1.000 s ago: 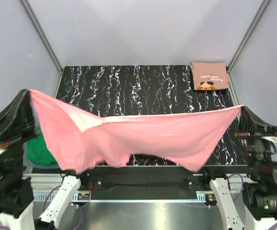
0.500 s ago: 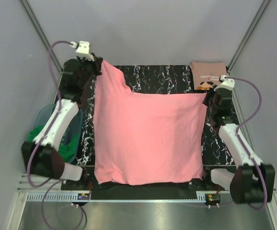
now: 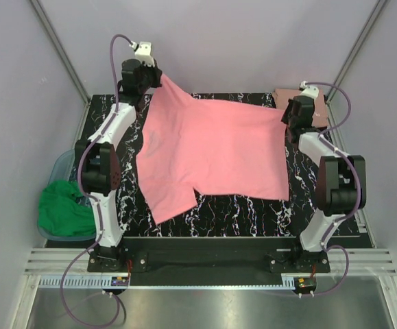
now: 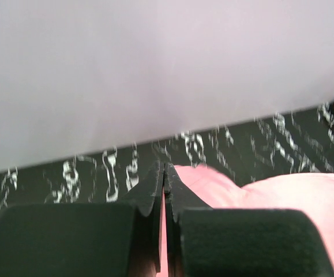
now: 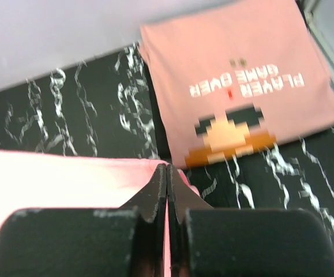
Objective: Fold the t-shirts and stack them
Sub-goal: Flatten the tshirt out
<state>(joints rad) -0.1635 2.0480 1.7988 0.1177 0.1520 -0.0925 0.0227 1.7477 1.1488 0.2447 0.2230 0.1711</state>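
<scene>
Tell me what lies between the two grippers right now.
The pink t-shirt spans the gap, one far corner pinched by the left gripper, the other by the right gripper. The top view shows it, draped over the table.

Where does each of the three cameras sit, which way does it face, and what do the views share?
Top external: above and behind the bases, looking down at the marbled table; left arm and right arm show, holding the pink t-shirt at its far edge.
Left wrist: on the left arm, facing the back wall; its shut jaws pinch pink cloth.
Right wrist: on the right arm, facing the far right corner and the folded salmon t-shirt; its shut jaws pinch pink cloth.
Shared: all show the pink t-shirt and the table.
</scene>
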